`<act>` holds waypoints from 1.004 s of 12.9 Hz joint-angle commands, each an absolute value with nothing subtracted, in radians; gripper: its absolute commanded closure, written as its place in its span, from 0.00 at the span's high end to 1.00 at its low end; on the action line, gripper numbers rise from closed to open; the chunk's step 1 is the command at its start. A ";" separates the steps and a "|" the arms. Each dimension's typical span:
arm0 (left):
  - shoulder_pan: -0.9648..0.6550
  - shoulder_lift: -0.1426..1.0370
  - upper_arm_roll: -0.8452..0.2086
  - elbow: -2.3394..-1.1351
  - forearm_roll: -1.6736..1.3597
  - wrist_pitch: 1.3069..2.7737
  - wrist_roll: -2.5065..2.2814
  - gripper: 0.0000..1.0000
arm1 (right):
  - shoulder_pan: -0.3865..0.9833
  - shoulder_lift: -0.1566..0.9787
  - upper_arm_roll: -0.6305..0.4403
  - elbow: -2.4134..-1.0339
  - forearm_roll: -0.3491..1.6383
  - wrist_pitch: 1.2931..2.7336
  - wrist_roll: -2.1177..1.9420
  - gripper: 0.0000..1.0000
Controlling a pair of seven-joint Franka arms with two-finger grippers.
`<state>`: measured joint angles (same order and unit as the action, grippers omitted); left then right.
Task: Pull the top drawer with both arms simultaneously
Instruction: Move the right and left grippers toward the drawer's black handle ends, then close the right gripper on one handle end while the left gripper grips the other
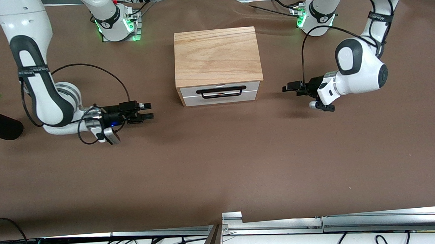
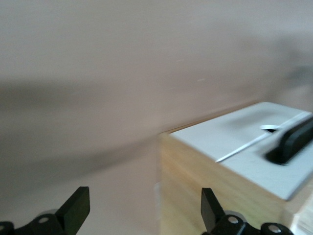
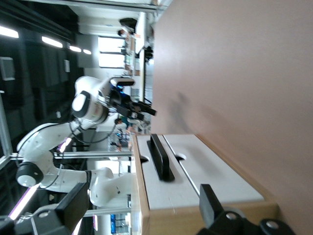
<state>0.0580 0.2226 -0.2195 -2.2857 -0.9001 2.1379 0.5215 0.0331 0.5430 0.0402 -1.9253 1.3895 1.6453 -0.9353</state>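
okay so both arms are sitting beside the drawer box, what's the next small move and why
Probably bring both pincers in to the black handle on the closed top drawer. The left pincer and right pincer both hang open over bare table at either end of the box, touching nothing, so neither can pull yet.
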 commanded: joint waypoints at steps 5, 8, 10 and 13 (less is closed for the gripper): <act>0.069 0.359 -0.290 -2.264 -1.450 2.083 1.127 1.00 | 0.179 0.638 0.044 -1.934 1.641 1.713 -1.078 1.00; 0.064 0.382 -0.371 -2.264 -1.687 2.077 1.257 1.00 | 0.256 0.652 0.044 -1.934 1.736 1.755 -1.086 1.00; 0.055 0.397 -0.374 -2.255 -1.744 2.072 1.322 1.00 | 0.293 0.652 0.044 -1.931 1.770 1.778 -1.088 1.00; 0.045 0.435 -0.374 -2.238 -1.747 2.011 1.342 0.88 | 0.317 0.667 0.044 -1.930 1.779 1.772 -1.107 1.00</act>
<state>0.0467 0.3899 -0.3726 -2.2675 -1.7144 2.0439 1.2865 0.3073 0.6550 0.0467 -1.9299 1.7565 1.7743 -1.0737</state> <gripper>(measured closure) 0.035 0.000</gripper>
